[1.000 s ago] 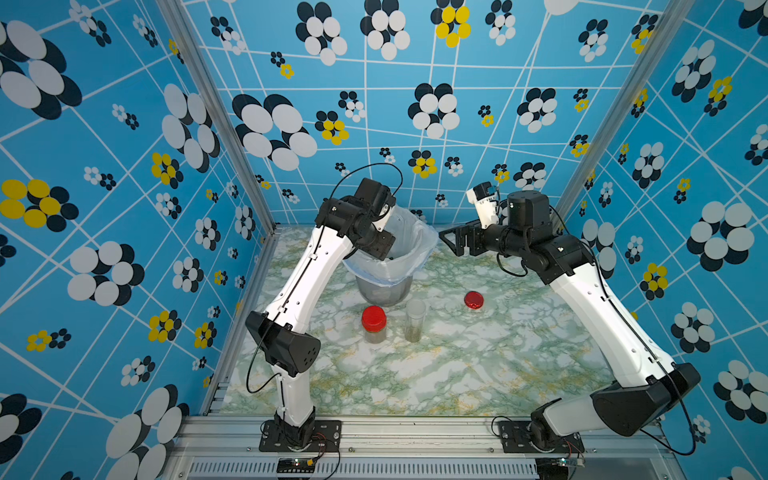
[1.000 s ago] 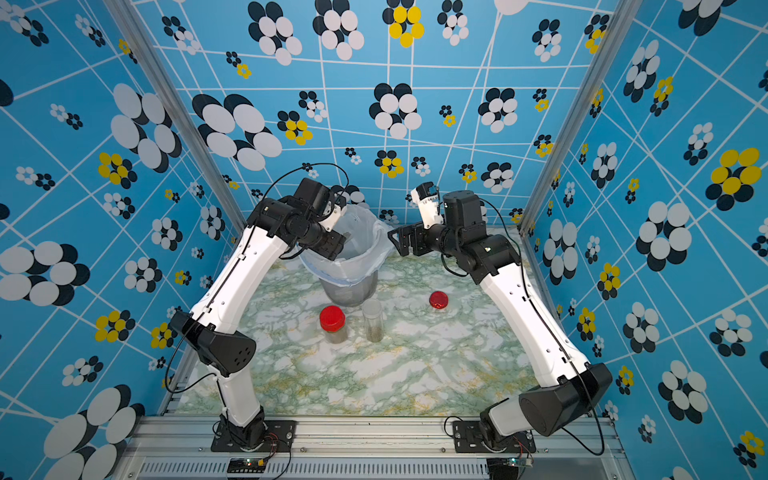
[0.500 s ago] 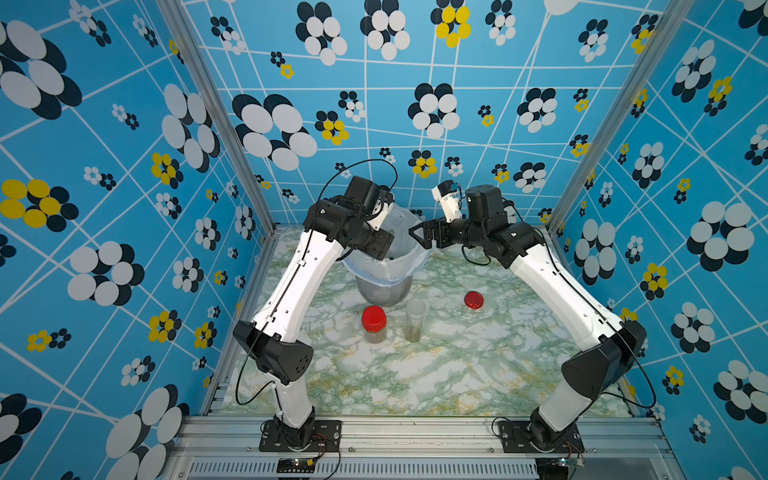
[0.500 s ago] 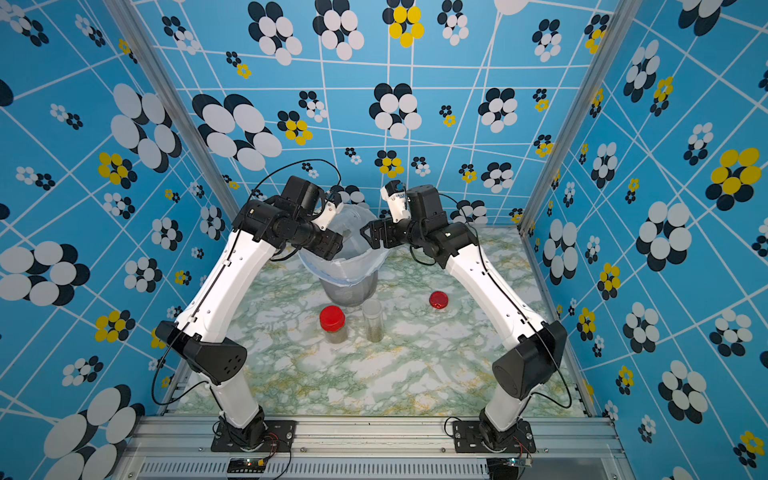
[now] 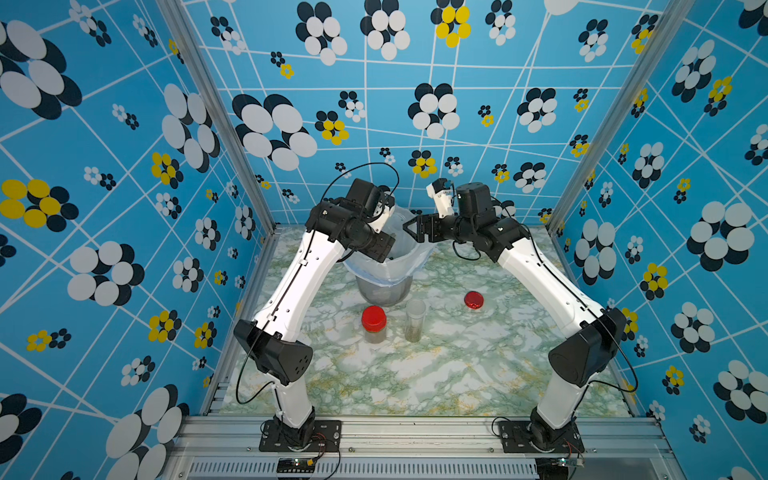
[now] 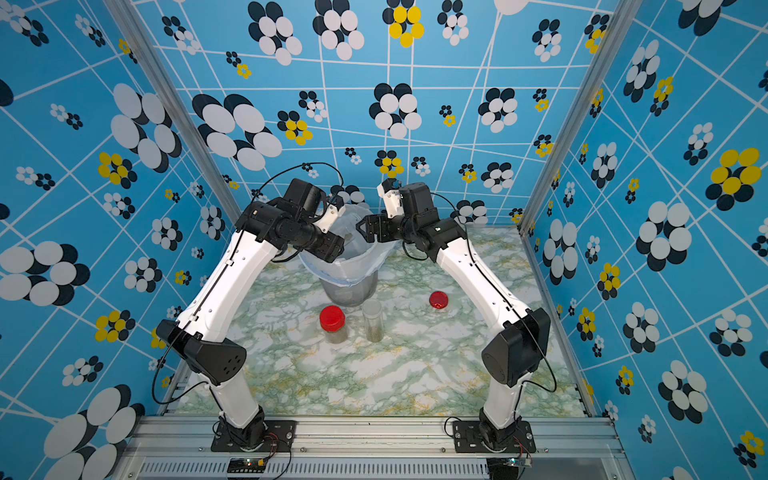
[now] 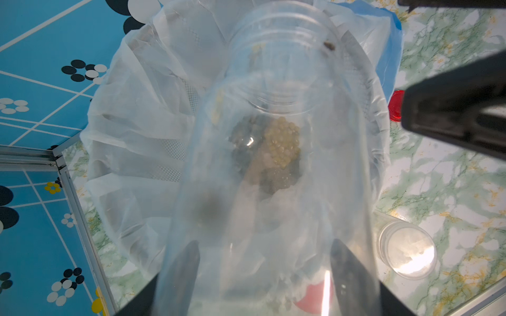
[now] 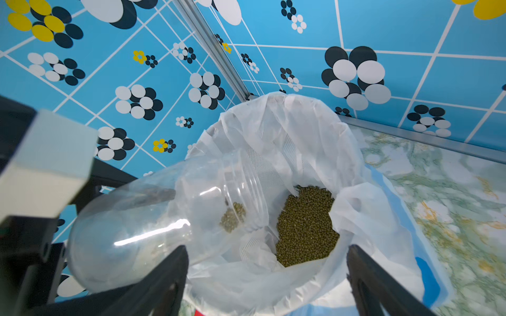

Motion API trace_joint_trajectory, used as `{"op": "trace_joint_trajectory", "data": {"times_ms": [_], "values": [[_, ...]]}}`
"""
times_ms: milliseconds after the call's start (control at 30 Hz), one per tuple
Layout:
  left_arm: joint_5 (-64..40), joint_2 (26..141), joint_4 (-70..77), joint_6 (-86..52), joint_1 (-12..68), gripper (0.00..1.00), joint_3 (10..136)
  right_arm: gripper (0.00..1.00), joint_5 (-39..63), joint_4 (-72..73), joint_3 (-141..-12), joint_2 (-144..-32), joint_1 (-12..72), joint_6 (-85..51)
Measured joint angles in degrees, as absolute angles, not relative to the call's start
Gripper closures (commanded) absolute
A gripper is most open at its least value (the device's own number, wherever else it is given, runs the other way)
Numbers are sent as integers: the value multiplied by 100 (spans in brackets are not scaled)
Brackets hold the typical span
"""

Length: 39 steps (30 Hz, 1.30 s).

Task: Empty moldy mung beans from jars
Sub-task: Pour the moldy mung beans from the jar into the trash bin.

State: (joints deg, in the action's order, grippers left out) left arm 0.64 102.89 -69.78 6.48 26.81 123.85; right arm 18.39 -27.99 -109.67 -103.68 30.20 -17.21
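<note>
1. Found left hand (image 7: 264, 245) pinching a clear jar (image 8: 164, 219) round its base end, mouth tilted down over the bag-lined grey bucket (image 5: 384, 289).
2. Counted most mung beans (image 8: 305, 227) already heaped in the white bag (image 8: 301, 131); spotted a small clump (image 8: 232, 216) lodged inside the jar near its threaded neck.
3. Noted right hand (image 5: 412, 232) spread and empty, near the bucket rim.
4. Tip steeper, holding the mouth inside the rim; shake or tap gently to free the clump.
5. Grip firm, not hard: looks thin-walled, likely to flex or slip.
6. Logged on bench (image 5: 415, 382) a red-lidded jar (image 5: 374, 324) and tall clear-lidded jar (image 5: 414, 320), both showing beans; loose red lid (image 5: 473, 300) apart.
</note>
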Motion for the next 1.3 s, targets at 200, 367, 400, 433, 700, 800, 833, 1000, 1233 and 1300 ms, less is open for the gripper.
{"op": "trace_joint_trajectory", "data": {"times_ms": [200, 367, 400, 433, 700, 800, 833, 1000, 1233, 1300], "values": [[-8, 10136, -6810, 668, 2657, 24, 12167, 9, 2047, -2598, -11072, -10466, 3020, -2180], [-69, 10136, -6770, 690, 2646, 24, 12169, 9, 2023, -2650, -11246, -10534, 3059, -2167], [-69, 10136, -6768, 690, 2646, 24, 12171, 10, 2023, -2650, -11251, -10534, 3063, -2171], [-71, 10136, -6766, 690, 2644, 24, 12171, 12, 2027, -2650, -11251, -10534, 3074, -2180], [-189, 10103, -6635, 711, 2620, 24, 12095, 33, 2211, -2626, -11417, -10698, 3085, -2300], [-198, 10092, -6630, 711, 2596, 24, 12042, 35, 2309, -2602, -11419, -10770, 3085, -2342], [-198, 10092, -6630, 711, 2585, 24, 12027, 35, 2335, -2602, -11432, -10796, 3085, -2349], [-217, 10064, -6567, 744, 2550, 24, 11902, 36, 2373, -2646, -11629, -10995, 3085, -2364], [-215, 9760, -6259, 777, 2550, 26, 11555, 37, 2362, -2856, -11891, -11050, 3085, -2338], [-213, 9666, -6149, 775, 2550, 26, 11456, 37, 2344, -2969, -12016, -11072, 3085, -2311]]}}
